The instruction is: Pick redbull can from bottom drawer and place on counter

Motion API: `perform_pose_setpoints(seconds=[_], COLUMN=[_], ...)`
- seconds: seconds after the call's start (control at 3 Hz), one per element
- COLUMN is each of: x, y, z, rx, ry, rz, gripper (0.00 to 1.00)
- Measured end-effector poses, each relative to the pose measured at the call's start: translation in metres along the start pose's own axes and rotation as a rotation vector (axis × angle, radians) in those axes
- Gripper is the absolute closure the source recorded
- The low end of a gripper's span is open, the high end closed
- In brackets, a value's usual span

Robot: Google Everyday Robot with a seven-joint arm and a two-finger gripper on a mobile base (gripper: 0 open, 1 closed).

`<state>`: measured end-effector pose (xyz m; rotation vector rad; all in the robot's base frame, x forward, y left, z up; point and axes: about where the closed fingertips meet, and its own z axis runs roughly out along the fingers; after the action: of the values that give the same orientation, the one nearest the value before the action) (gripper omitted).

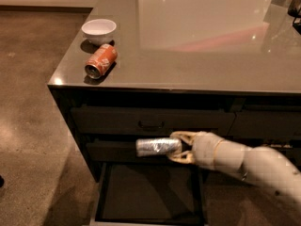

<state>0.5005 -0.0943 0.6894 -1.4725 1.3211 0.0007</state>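
The gripper [181, 148], clamped on one end of the redbull can [157, 147], held it above the open bottom drawer [146, 192], below the counter's [197, 65] front edge; placing remained.

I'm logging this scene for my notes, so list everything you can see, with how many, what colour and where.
counter: one, glossy grey-taupe, on top of the dark cabinet.
bowl: one, white, on the counter near its left corner.
orange can: one, orange, lying on its side on the counter in front of the bowl.
closed drawer fronts: at least two, dark, below the counter edge.
bottom drawer: one, dark, pulled open.
redbull can: one, silvery, held sideways above the bottom drawer.
floor: brown, left of the cabinet.
arm: one, cream, reaching in from the right.
pincer: one, cream, shut on the redbull can.
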Motion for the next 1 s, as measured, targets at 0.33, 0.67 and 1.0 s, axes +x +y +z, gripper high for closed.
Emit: perform_pose_setpoints(seconds=[0.33,0.67,1.0], x=[-0.016,-0.055,-0.075], y=[-0.059,-0.100,-0.131], z=[-0.023,-0.049,-0.065], rx=[-0.015,-0.092,-0.061], ry=[-0.046,-0.079,-0.049], rz=[0.036,0.051,0.086], gripper=[1.00,1.00,1.00])
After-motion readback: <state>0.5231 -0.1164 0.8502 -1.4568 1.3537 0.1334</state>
